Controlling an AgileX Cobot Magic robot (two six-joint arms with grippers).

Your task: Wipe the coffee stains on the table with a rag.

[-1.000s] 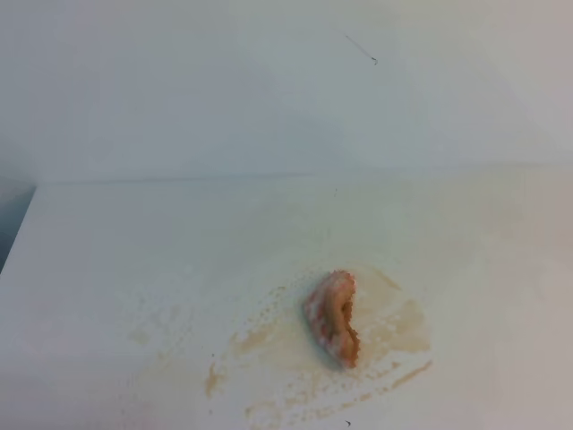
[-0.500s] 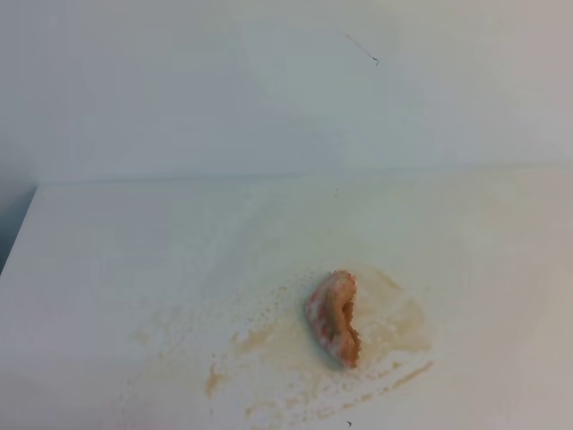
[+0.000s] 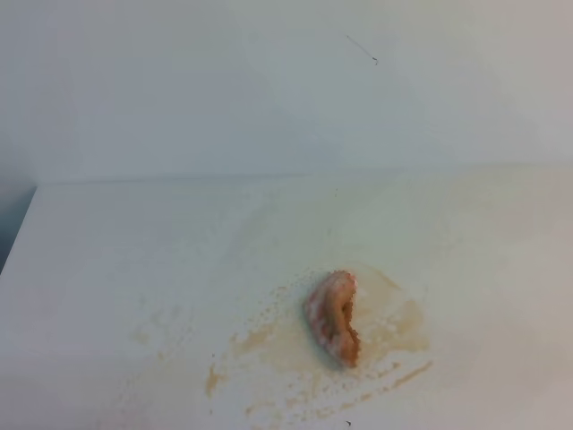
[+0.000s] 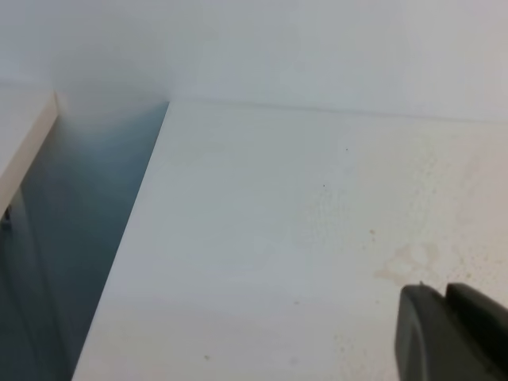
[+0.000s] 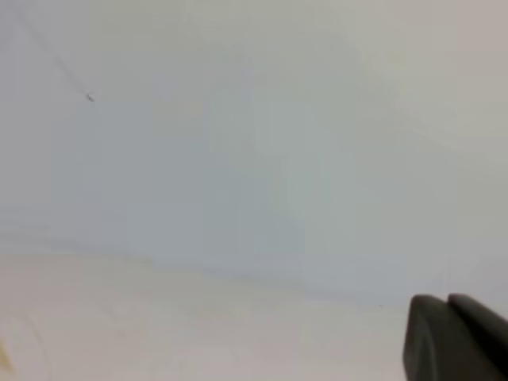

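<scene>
Rag (image 3: 333, 317) lies bunched on the counter (image 3: 134, 251) amid coffee stains (image 3: 398, 327), well apart from both sets of fingers. Left fingers (image 4: 444, 295) and right fingers (image 5: 447, 303) are pressed together, holding nothing.

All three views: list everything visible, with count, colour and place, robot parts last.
rag: one, pink-white with an orange-brown fold, bunched on the table near the front, right of centre.
coffee stains: one patch of tan smears and speckles, spread around the rag on both sides.
table: one, white, filling the lower part of the high view.
wall: one, plain white, behind the table.
left tool: one, dark, low right corner of the left wrist view, jaws together, holding nothing.
right tool: one, dark, low right corner of the right wrist view, shut, holding nothing.
</scene>
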